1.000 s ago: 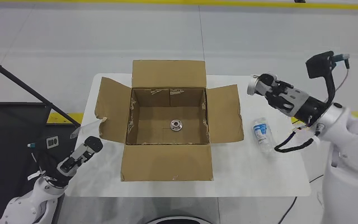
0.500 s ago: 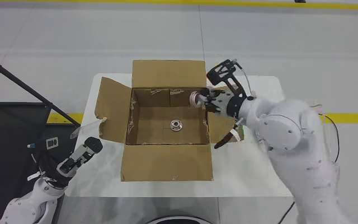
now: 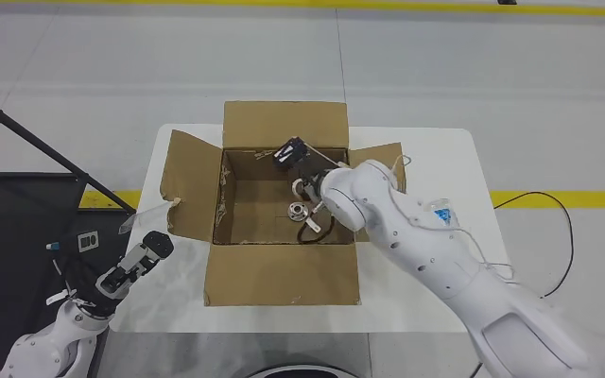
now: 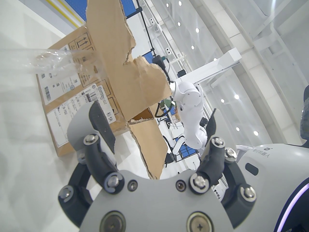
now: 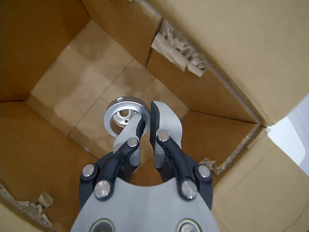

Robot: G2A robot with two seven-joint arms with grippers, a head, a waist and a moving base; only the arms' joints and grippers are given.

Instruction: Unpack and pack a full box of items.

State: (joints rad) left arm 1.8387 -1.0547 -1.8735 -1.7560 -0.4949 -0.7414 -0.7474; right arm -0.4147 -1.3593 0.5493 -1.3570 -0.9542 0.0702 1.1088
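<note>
An open cardboard box [image 3: 255,210] sat in the middle of a white worktop [image 3: 180,307], all four flaps folded outward and their edges torn and ragged. The right arm reached in over the box wall on the robot's right. Its claw [image 5: 146,119] was low over the middle of the box floor, with the walls well apart from it on every side. From above, a metal flange [image 3: 297,209] lay on the box floor, below the tip of the claw [image 3: 304,201]. The right wrist view showed the grip itself: one finger inside a metal ring [image 5: 126,103], the other outside, pinching its wall between them. The left claw [image 4: 154,112] was spread wide and empty, outside the box near its corner on the robot's left. Its own view showed the box's labelled outer wall and a strip of clear plastic [image 4: 48,59] against it. A plastic bottle [image 3: 440,214] lay beyond the box's right flap, partly under the arm.
</note>
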